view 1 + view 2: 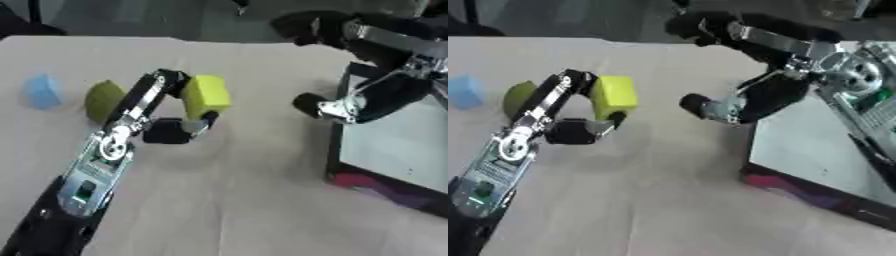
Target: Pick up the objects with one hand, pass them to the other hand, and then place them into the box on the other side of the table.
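While the left hand curls its fingers and thumb round the yellow block, that block sits pinched at the far end of the hand, left of centre over the bench. Block face tilts slightly; it's lifted clear of the bench surface. Left arm runs in from the near left corner, stretched diagonally far and right, silver forearm plates facing up, black wrist bent over the block.

Right hand comes in from the far right, forearm angled up and left from the right edge. Hand hangs at the left edge of the box, black fingertip end pointing left toward the yellow block, clear gap between them. It holds nothing; fingers are dark and spread wide open.

Outward from the left hand: olive-green rounded object just left of the arm, on the bench, partly hidden behind the forearm. Blue block further left, near the left edge, apart from the green one.

Box is a shallow black-framed tray with a pale floor, on the right side of the bench, tilted askew in view. Something reddish-purple lies along its near left wall; shape unclear.
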